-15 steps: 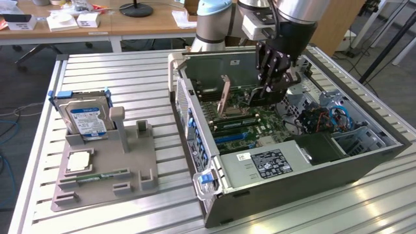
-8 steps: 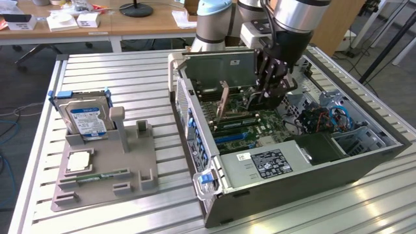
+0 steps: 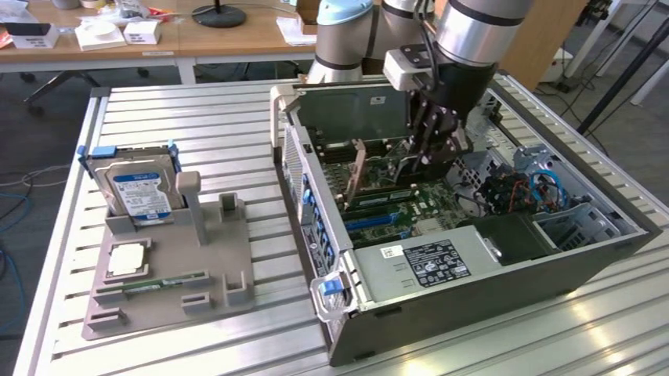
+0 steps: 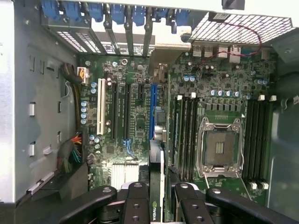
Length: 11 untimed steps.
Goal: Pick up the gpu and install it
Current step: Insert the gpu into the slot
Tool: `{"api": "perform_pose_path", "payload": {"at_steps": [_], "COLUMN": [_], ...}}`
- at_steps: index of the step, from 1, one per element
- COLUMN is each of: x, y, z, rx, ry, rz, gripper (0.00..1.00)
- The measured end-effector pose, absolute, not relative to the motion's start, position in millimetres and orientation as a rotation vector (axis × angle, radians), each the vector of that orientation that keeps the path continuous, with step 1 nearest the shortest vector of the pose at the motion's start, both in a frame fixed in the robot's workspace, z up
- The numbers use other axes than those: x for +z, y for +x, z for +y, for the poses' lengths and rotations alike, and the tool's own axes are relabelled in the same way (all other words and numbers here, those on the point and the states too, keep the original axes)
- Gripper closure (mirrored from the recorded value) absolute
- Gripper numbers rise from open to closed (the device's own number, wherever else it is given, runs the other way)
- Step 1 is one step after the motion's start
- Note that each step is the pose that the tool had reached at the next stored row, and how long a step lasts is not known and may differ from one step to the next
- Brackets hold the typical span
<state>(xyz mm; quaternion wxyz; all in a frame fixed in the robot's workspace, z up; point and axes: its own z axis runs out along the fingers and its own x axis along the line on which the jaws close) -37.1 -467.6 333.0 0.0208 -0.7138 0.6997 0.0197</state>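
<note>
Two jaws, black and standing only a little apart, are clamped on a thin graphics card point(image 4: 154, 189), one pressing each face. The card is seen edge-on between them, a small logo showing on its dark side. The arm point(image 3: 472, 31) reaches down from above into an open computer case point(image 3: 502, 274), so the jaws hang inside it over the motherboard point(image 4: 126, 116).

The case lies on its side on a bench point(image 3: 209, 117) of ribbed metal slats. On the exterior view's left, well apart from the case, a grey holder point(image 3: 157, 301) carries a hard drive point(image 3: 141, 192) standing upright, a processor chip point(image 3: 125, 258) lying flat and a narrow memory stick point(image 3: 168, 280). Inside the case, a grey power supply point(image 3: 428, 262) sits at the near end. Behind the bench stands a wooden desk point(image 3: 230, 39) with small boxes on it.

In the wrist view the card runs out from between the jaws in line with a long blue slot point(image 4: 153, 109), beside the black slots and near the bare processor socket point(image 4: 219, 147). Whether its lower edge touches the board cannot be told.
</note>
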Motion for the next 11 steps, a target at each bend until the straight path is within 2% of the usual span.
{"api": "perform_pose_path", "payload": {"at_steps": [11], "x": [314], "y": [-37], "z": [-468], "rx": [0.061], "ry": [-2.213], "rz": [2.170], "gripper": [0.74]}}
